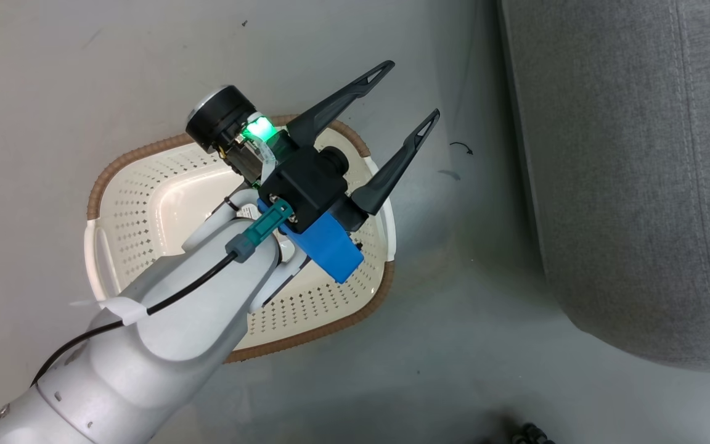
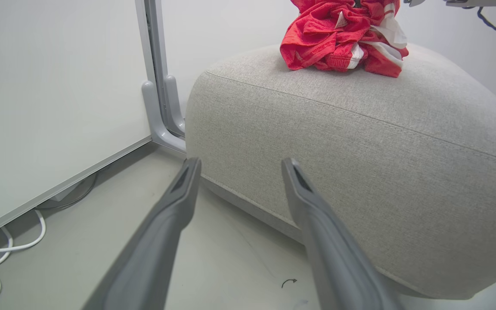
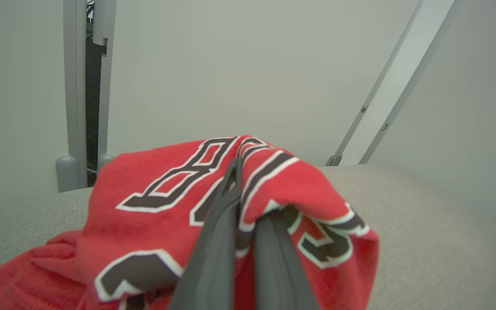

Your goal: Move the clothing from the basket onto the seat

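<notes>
Our left gripper (image 1: 412,88) hangs over the basket (image 1: 122,168) with its fingers wide apart, holding nothing. The basket sits on the grey floor (image 1: 53,74), and we see its bare white bottom. Near it, on our right, is the big grey seat (image 1: 626,185). The two do not touch. On top of the seat lies the red clothing (image 2: 338,43), all bunched up. Our right gripper (image 3: 252,189) is up there too, squeezed tight on a red fold with black and white letters. Behind the seat stands a pale wall (image 3: 252,64).
</notes>
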Robot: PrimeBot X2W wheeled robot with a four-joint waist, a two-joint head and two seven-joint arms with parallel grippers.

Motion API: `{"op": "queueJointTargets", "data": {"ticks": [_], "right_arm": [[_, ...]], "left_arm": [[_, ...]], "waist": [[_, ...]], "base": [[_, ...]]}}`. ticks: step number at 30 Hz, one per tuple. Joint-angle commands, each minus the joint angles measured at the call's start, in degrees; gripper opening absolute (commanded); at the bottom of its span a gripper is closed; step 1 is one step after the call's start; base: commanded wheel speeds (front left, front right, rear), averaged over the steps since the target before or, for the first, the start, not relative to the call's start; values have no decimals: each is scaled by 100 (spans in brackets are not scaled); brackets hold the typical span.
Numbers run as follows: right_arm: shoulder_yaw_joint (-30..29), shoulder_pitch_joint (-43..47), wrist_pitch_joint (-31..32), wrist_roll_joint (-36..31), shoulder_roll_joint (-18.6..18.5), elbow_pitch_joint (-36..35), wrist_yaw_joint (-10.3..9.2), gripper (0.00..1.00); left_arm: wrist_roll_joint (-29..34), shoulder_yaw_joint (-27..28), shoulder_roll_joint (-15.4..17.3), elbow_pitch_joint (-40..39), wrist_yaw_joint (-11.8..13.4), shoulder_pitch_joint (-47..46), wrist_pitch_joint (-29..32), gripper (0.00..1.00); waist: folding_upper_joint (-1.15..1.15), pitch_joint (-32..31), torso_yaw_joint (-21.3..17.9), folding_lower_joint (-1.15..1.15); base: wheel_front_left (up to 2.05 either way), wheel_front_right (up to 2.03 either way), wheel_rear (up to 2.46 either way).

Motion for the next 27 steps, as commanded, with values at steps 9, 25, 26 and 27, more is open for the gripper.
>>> {"op": "queueJointTargets", "data": {"ticks": [9, 25, 26, 27], "right_arm": [[-243, 244, -2, -60, 268, 408, 2, 11], [72, 1649, -2, 23, 976, -1136, 2, 100], [128, 1771, -3, 34, 1032, -1257, 1, 100], [189, 1877, -2, 50, 1082, -1367, 2, 100]], "left_arm": [[25, 10, 43, 13, 39, -140, -28, 100], [-38, 192, -114, -14, 83, 305, -34, 100], [-43, 228, -130, -25, 91, 359, -34, 100], [-45, 271, -136, -34, 98, 414, -34, 100]], "waist": [[0, 15, 72, -1], [0, -904, 48, -1], [0, -989, 62, -1], [0, -1077, 75, -1]], "base": [[0, 0, 0], [0, 0, 0], [0, 0, 0], [0, 0, 0]]}}
